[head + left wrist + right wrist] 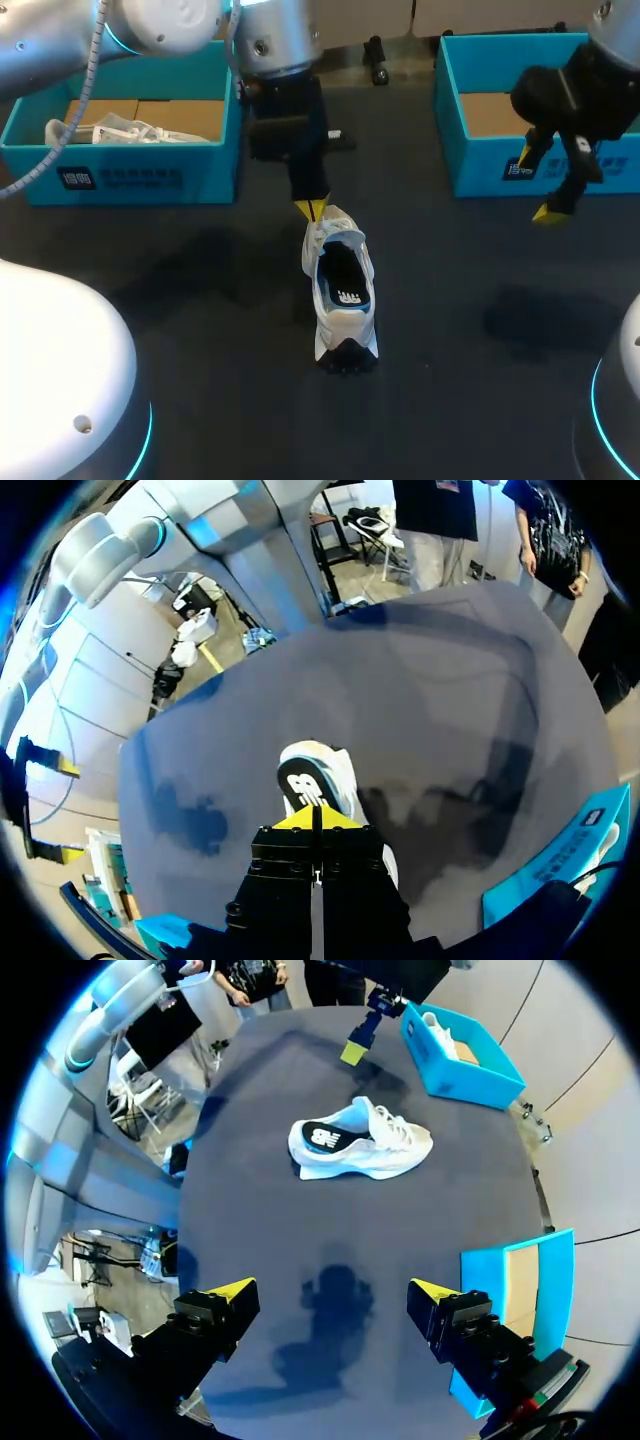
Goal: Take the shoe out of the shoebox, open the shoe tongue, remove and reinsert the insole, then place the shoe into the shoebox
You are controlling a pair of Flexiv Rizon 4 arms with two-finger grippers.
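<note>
The white sneaker (343,300) stood upright on its sole on the dark table (200,320), outside both boxes, with its dark insole (345,285) showing through the open collar. The left gripper (312,818) hung over the shoe with its yellow fingertips pressed together and nothing visible between them. From that wrist, the heel end of the insole lay just ahead of the tips, and the rest of the sneaker sat under the fingers. From overhead, the tips met the shoe's toe end, though actual contact could not be made out. The right gripper (333,1290) hovered well apart from the sneaker, its two fingers spread wide with only bare table and its own shadow between them. The sneaker lay side-on well ahead of those fingers. A teal shoebox (515,1290), its brown cardboard floor showing, sat just beside one of the right gripper's fingers. A second teal shoebox (462,1055) stood far ahead of them, beyond the sneaker, and held another white shoe (437,1032).
</note>
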